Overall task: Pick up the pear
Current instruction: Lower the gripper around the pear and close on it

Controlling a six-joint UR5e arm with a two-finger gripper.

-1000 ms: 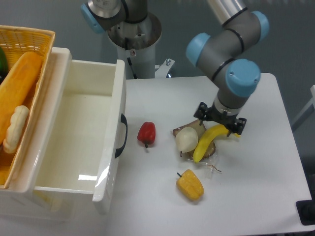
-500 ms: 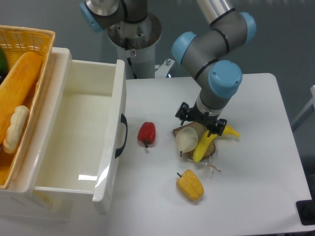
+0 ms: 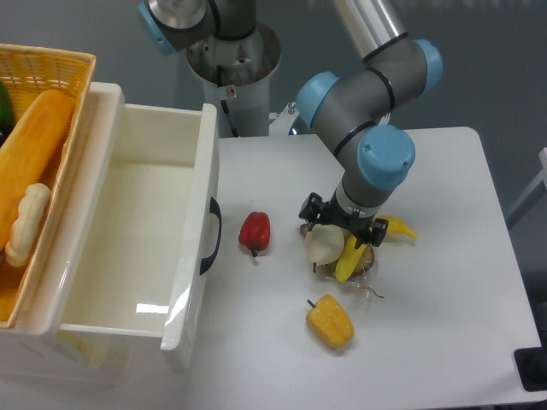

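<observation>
The pear (image 3: pixel 324 246) is a small, pale cream-white, rounded fruit with smooth skin. It lies on a brown item in clear plastic wrap directly below the pincer (image 3: pixel 340 225), whose body covers its upper part. Its dark stem end points downward-left, toward the camera.

The white counter (image 3: pixel 444 282) is seen from one fixed camera, set high at its front edge, looking steeply down toward the arm's base (image 3: pixel 232 64) at close-to-middle range.
</observation>
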